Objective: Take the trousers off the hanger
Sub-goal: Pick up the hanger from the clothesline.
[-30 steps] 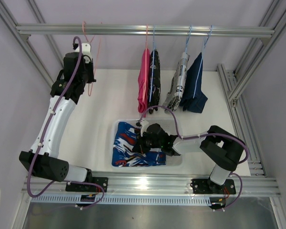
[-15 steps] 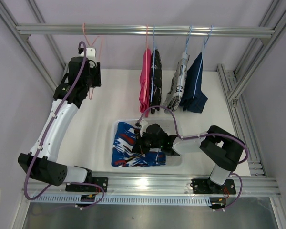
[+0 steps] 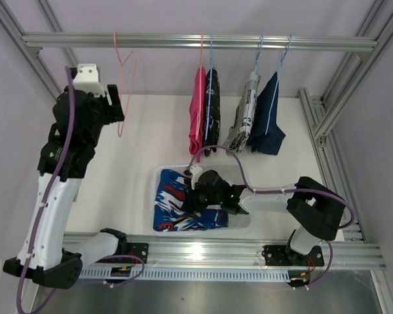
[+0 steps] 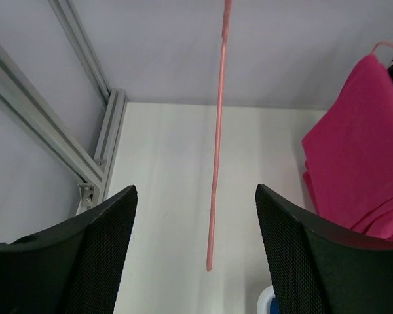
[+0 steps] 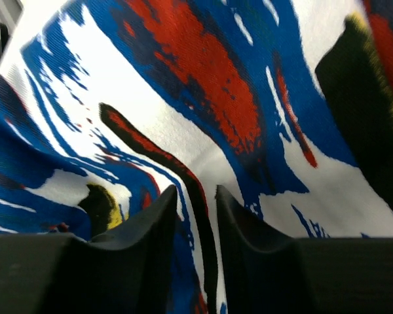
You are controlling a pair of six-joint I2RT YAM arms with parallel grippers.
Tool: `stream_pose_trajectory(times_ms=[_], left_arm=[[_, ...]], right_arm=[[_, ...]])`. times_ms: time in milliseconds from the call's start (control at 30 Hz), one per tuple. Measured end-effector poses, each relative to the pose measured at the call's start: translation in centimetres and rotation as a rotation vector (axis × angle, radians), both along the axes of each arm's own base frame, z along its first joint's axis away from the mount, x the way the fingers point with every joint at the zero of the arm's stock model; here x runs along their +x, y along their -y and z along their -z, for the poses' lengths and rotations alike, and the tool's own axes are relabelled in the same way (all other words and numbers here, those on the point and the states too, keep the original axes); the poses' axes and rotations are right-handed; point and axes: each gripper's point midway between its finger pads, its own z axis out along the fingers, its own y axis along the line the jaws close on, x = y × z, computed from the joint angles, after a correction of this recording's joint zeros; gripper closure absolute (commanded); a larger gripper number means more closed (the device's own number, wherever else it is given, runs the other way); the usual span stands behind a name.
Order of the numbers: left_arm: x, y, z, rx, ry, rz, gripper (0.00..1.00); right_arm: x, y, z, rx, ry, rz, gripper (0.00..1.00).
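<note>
The blue trousers with red-white pattern (image 3: 177,203) lie crumpled in a white bin (image 3: 158,171). My right gripper (image 3: 190,198) is low over them. Its fingers (image 5: 150,222) stand a narrow gap apart, open, and a fold of the patterned cloth (image 5: 203,98) runs into that gap. The empty pink hanger (image 3: 123,72) hangs free on the rail. My left gripper (image 3: 112,104) is wide open beside it, holding nothing. In the left wrist view the hanger wire (image 4: 216,163) hangs well beyond my left gripper (image 4: 195,196). Pink trousers (image 3: 198,118), black patterned trousers (image 3: 213,111), white printed trousers (image 3: 246,118) and dark blue trousers (image 3: 267,124) hang on hangers.
The aluminium rail (image 3: 196,42) crosses the back of the frame, with slanted struts (image 3: 340,85) at both sides. A frame post (image 4: 65,137) stands left of the hanger. A purple cable (image 3: 229,157) loops over the bin. A bin corner (image 4: 267,302) shows near my left fingers.
My left gripper opened, let go of the pink hanger and drew back to the left; the hanger now hangs free. My right gripper parted its fingers a little over the trousers in the bin.
</note>
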Motion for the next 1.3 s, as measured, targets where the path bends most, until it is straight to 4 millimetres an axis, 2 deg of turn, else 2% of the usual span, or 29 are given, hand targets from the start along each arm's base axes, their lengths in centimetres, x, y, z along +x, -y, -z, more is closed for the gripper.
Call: stream_pose_trajectory(times_ms=[133,267,433,567,733,867,1000,1067,1167,1300], left_arm=[[-2.0,-0.1,-2.3,-0.024,0.071,0.015,0.21],[-3.4,1.0,-3.6,-0.039,0.104,0.075,0.21],[-4.0,4.0,-4.6,-0.065,0.106,0.206,0.19],[-3.6,7.1,-4.1,-0.120,0.074,0.338,0.18],[-1.8,11.2,-2.7,-0.205,0.009,0.472,0.18],[0.4,14.4,-1.1,-0.270,-0.059,0.544,0.18],[2.8,17.3,-1.0,-0.338,-0.094,0.587,0.17],[4.0,18.7,-1.1,-0.379,-0.100,0.606,0.17],[5.5,20.4,-1.0,-0.420,-0.115,0.625,0.17],[7.2,22.9,-1.1,-0.445,-0.128,0.649,0.17]], right_arm=[[0.6,0.1,-1.4,-0.019,0.031,0.023,0.60],[1.2,0.0,-4.3,-0.004,0.073,0.048,0.56],[0.6,0.5,-10.6,0.099,0.151,0.054,0.49],[-0.2,1.8,-15.6,0.190,0.210,0.050,0.46],[-2.0,4.4,-19.6,0.238,0.289,0.026,0.42],[-3.4,7.3,-22.9,0.294,0.347,0.026,0.31],[-4.2,11.1,-27.2,0.399,0.434,0.074,0.27],[-4.5,12.6,-28.7,0.439,0.467,0.099,0.26],[-4.7,14.5,-30.1,0.475,0.508,0.135,0.25],[-4.1,15.6,-29.2,0.433,0.518,0.175,0.24]])
